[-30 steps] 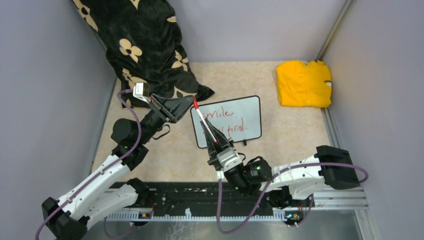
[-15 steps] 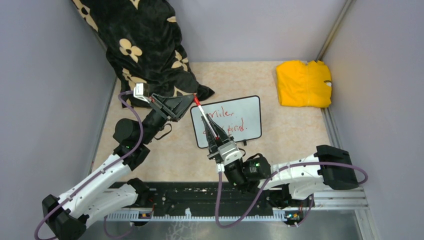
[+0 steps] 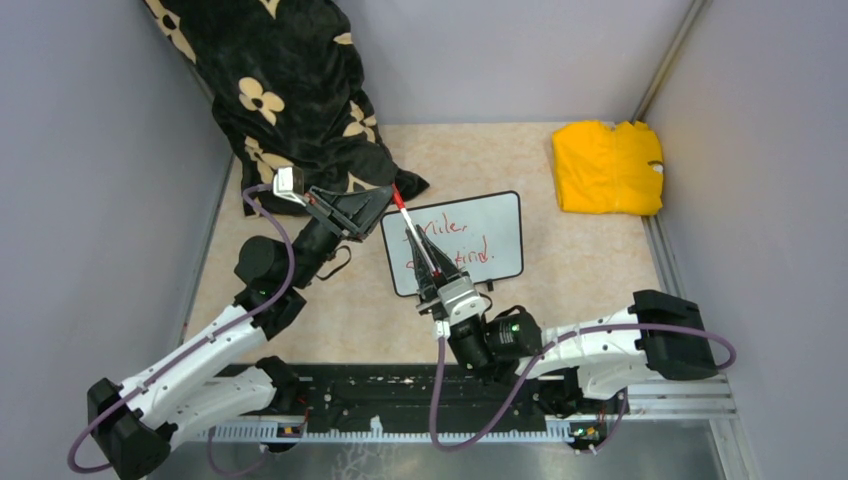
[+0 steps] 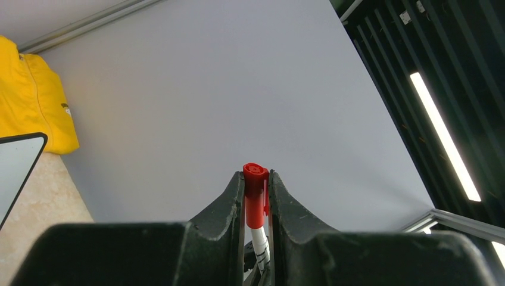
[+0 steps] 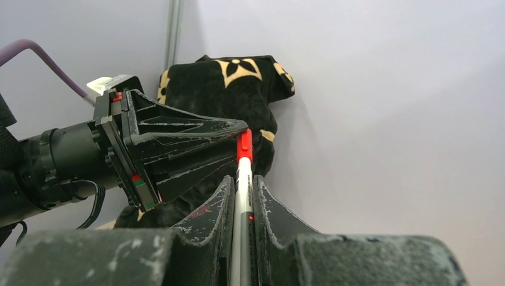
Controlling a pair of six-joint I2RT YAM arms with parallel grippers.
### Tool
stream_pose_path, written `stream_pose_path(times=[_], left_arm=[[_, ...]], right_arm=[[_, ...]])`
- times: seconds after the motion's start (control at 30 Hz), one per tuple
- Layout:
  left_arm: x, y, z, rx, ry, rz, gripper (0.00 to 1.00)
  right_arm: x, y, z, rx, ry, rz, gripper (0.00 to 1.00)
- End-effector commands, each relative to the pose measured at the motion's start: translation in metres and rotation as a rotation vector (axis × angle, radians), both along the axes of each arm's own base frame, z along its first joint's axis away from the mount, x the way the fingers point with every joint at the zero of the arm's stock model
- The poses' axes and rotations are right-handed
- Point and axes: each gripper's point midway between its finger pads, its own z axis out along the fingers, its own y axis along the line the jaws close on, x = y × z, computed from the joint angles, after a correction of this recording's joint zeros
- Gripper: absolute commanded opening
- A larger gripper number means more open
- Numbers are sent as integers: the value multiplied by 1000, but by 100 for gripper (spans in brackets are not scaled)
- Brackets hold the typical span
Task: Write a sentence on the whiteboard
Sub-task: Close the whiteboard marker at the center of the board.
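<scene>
Left wrist view: left jaws are clamped on the red cap (image 4: 255, 193) of the marker (image 3: 418, 240), with the cap's end showing between the tips. Right wrist view: right jaws are closed on the white barrel further down. The marker's long axis runs from the right jaws, away from the near edge of the surface (image 3: 580, 270), mostly toward the far side and slightly left. Its capped end leads, crossing over the left end of the whiteboard (image 3: 495, 225). The board lies flat at mid-surface, long side left to right. The sentence (image 3: 470, 256) shows as two red lines, partly hidden by the marker.

Judgement: writing appears complete, and the step in hand is seating the cap. The next move calls for a straight push along the barrel axis, then release
</scene>
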Motion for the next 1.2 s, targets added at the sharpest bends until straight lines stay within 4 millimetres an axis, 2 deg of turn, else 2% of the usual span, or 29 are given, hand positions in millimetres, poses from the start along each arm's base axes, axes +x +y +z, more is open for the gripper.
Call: stream_pose_path(times=[0.0,0.23,0.8,1.0,1.17], left_arm=[[-24,-8,10,-18,-59,-83,0],[-25,-7,6,-26,-52,-75,0],[-34,-30,1,-6,-63,-169,0],[-35,-29,-1,-7,-64,-168,0],[-34,-20,-4,-23,-51,-130,0]], right_arm=[[11,-42,35,265,25,-29,0],[15,-50,37,293,39,-35,0],[13,-46,37,306,32,-7,0],[12,-50,40,311,25,-5,0],[13,-58,43,331,31,-9,0]])
